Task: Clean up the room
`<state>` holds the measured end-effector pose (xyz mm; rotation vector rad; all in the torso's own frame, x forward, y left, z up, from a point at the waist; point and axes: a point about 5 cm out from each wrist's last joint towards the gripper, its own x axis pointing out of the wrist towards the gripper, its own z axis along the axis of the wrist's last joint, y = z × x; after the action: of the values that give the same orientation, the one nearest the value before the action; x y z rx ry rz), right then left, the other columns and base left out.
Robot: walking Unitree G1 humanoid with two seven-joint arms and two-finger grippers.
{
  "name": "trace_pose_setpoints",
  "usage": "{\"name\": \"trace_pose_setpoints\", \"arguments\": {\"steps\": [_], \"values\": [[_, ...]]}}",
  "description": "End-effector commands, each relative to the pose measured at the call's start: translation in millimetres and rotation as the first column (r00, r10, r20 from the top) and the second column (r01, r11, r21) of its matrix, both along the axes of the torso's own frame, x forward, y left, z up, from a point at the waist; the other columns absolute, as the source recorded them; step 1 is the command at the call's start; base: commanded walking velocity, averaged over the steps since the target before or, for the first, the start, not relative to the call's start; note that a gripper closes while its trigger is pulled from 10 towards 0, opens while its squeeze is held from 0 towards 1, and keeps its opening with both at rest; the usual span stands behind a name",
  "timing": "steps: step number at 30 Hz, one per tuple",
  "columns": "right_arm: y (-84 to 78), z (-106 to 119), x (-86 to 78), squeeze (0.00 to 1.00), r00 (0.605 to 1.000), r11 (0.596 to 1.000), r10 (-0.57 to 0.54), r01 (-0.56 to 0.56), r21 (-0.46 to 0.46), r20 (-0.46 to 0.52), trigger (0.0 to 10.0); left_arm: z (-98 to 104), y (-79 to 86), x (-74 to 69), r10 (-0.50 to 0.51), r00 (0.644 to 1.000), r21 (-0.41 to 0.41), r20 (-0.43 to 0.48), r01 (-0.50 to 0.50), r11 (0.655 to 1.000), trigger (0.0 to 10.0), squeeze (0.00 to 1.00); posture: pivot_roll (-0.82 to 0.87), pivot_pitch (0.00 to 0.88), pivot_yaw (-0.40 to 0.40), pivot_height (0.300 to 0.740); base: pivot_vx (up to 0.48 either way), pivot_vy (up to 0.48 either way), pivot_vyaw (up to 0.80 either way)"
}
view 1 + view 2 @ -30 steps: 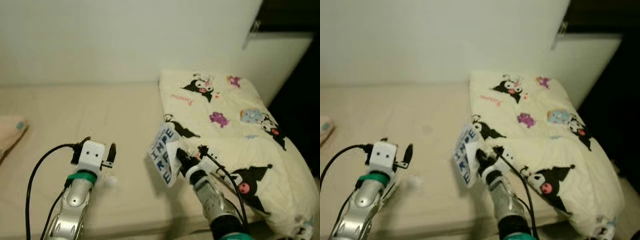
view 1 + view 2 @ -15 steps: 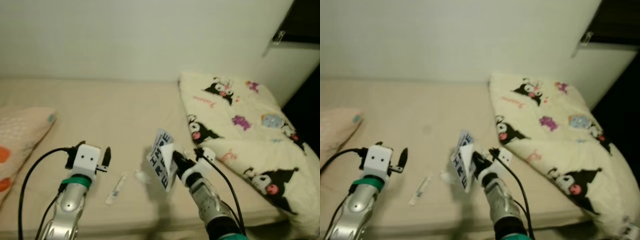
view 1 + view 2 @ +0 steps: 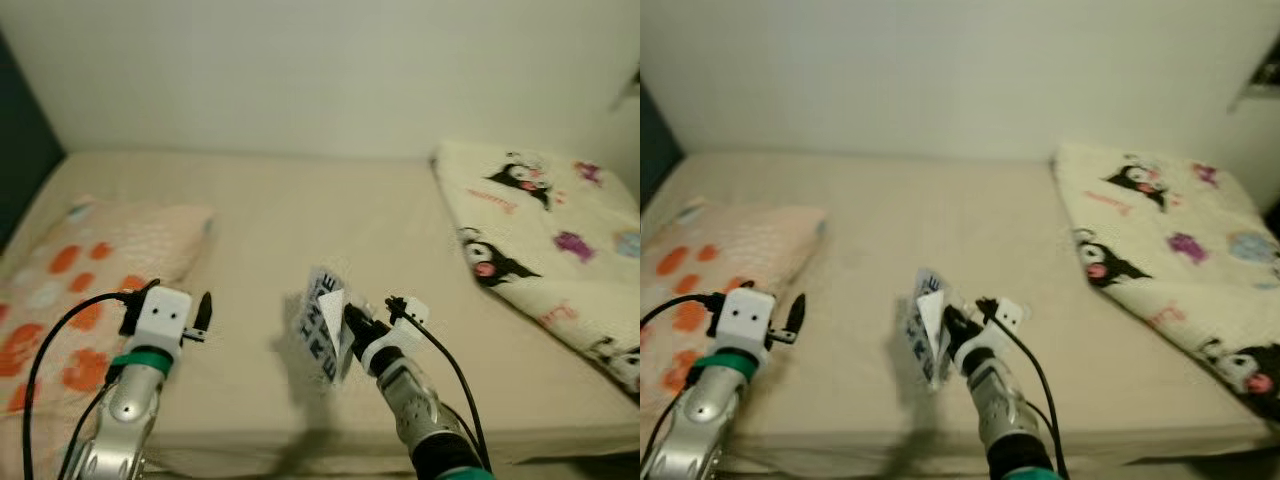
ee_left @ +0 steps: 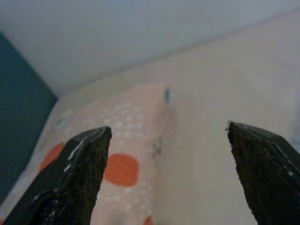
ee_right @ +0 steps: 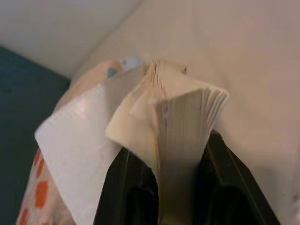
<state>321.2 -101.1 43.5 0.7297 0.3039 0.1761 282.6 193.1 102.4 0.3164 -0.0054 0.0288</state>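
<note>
View is panning left vs a second ago: the cartoon-print blanket (image 3: 560, 250) is sliding out toward 3 o'clock and a pillow (image 3: 90, 270) with orange spots is coming in at 9 o'clock. That's the camera turning, not things moving. The small items seen on the bed half a second back are now hidden behind the booklet and right gripper.

Left gripper (image 3: 203, 315) is hovering at 8 o'clock over the edge of the pillow, fingers (image 4: 75, 178) spread apart and holding nothing.

Right gripper (image 3: 350, 322) is sitting at about 6 o'clock, fingers clamped on a booklet (image 3: 322, 322), same hold as before. The booklet is being carried upright above the mattress, not touching it.

Booklet: white cover with blue block lettering, thin stack of pages fanning a little at the pinched edge, one loose white leaf (image 5: 89, 140) curling off to the side. Looks floppy; my guess is it could slip or bend if swung fast.

Read: robot is likely turning with the booklet in hand, looking for a drop-off spot. Not put away yet.
</note>
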Motion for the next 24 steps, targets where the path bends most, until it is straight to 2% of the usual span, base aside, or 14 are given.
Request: {"name": "trace_pose_setpoints", "arguments": {"steps": [1, 4, 5, 8, 15, 24], "values": [[2.9, 5, 2.4, 0.0, 1.0, 1.0, -0.008, 0.008, 0.014, 0.026, 10.0, -3, -0.1, -1.7, -0.005, 1.0, 0.006, -0.017, 0.005, 1.0, 10.0, 0.0, 0.08, 0.0, 0.012, 0.74, 0.0, 0.48, 0.0], [3.1, 5, 2.4, 0.0, 1.0, 1.0, -0.01, 0.009, 0.016, 0.025, 10.0, -3, -0.3, -1.9, -0.014, 1.0, 0.007, -0.024, 0.014, 1.0, 10.0, 0.0, 0.09, 0.0, 0.012, 0.74, 0.0, 0.48, 0.0], [3.3, 5, 2.3, 0.0, 1.0, 1.0, -0.01, 0.01, 0.016, 0.025, 10.0, -5, -0.7, -1.9, -0.029, 0.999, 0.038, -0.045, 0.031, 0.999, 10.0, 0.0, 0.09, 0.0, 0.011, 0.74, 0.0, 0.0, 0.0], [4.1, 4, 2.1, 0.0, 1.0, 1.0, -0.008, 0.008, 0.018, 0.024, 10.0, -11, 2.9, -2.9, -0.019, 0.995, 0.078, -0.103, 0.027, 0.997, 10.0, 0.0, 0.09, 0.0, 0.006, 0.74, 0.0, -0.48, 0.0], [3.6, 3, 2.4, 0.0, 1.0, 1.0, -0.007, 0.006, 0.022, 0.017, 10.0, -14, 7.0, -6.2, -0.004, 0.993, 0.08, -0.122, 0.014, 0.997, 10.0, 0.0, 0.1, 0.0, -0.001, 0.74, 0.0, -0.48, 0.0], [4.3, 2, 1.6, 0.0, 1.0, 1.0, -0.006, 0.006, 0.019, 0.014, 10.0, -16, 4.6, -8.5, -0.026, 0.989, 0.077, -0.145, 0.037, 0.996, 10.0, 0.0, 0.1, 0.0, 0.004, 0.74, 0.0, -0.48, 0.0]]}}
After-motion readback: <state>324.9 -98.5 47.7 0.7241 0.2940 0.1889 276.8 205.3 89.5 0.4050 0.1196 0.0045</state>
